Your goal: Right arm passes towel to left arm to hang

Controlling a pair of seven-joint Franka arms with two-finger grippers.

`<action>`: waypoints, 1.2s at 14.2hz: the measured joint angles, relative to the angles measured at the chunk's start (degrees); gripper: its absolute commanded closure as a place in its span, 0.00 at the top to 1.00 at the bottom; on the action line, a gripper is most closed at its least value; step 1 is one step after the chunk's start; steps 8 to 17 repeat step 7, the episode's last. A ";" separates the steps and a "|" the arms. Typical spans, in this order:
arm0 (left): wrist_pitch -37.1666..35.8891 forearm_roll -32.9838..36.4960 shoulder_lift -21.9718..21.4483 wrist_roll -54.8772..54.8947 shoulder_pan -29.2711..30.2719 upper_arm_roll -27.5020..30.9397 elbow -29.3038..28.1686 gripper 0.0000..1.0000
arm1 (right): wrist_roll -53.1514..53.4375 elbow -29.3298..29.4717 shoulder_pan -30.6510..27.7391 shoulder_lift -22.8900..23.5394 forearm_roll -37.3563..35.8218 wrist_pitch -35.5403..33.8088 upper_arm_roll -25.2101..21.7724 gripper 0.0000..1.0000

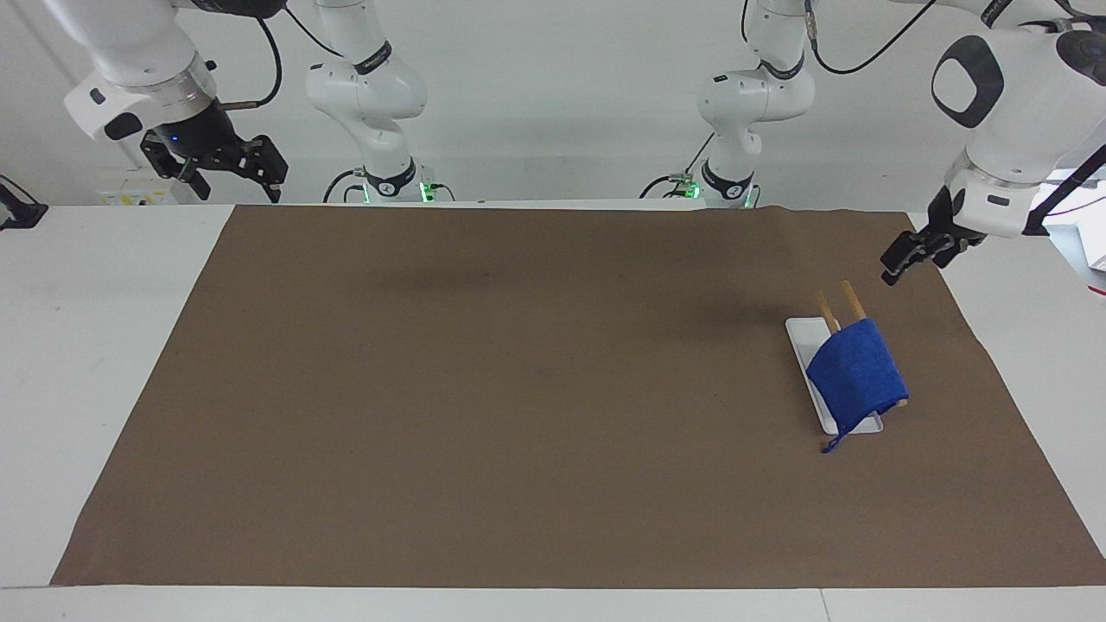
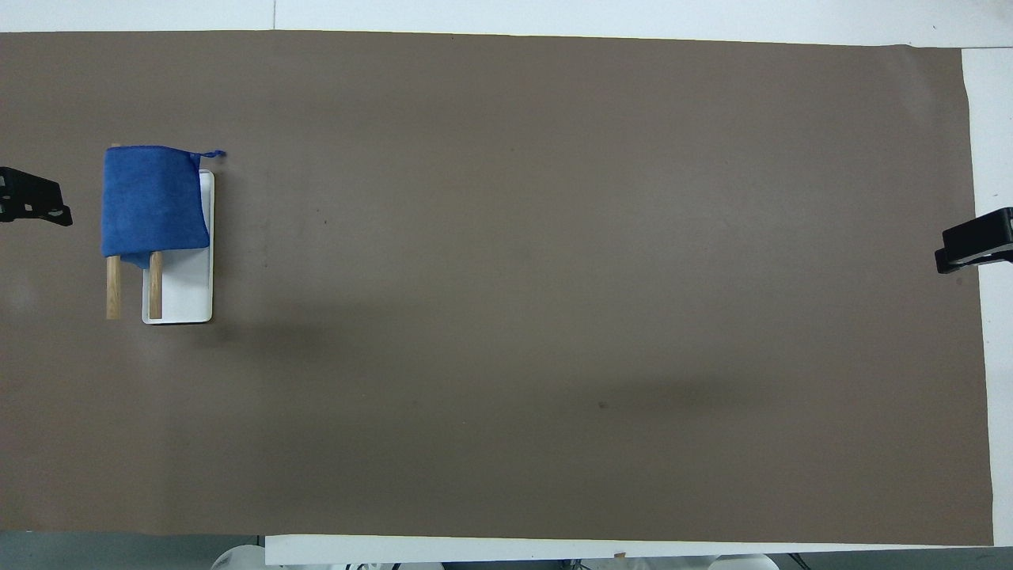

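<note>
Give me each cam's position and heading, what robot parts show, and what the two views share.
Facing view: high across the table, looking back at the robots; both arms and bases show, left gripper raised over the mat's corner, right gripper waiting over bare table.
Overhead view: high above the robots' end, looking steeply down and forward; only the grippers' black tips show at the side edges.
Shared: the mat, the towel draped over the wooden rack, its white base; views are half a turn apart.

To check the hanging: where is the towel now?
The towel hangs over the two wooden bars of the white-based rack, at the left arm's end of the table.
</note>
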 measured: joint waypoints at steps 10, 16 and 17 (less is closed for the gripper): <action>-6.47 -0.50 4.59 11.23 -3.82 0.39 8.86 1.00 | 0.00 0.00 0.00 0.00 0.01 0.00 0.00 0.99; -6.47 -0.50 4.59 11.23 -3.82 0.39 8.86 1.00 | 0.00 0.00 0.00 0.00 0.01 0.00 0.00 0.99; -6.47 -0.50 4.59 11.23 -3.82 0.39 8.86 1.00 | 0.00 0.00 0.00 0.00 0.01 0.00 0.00 0.99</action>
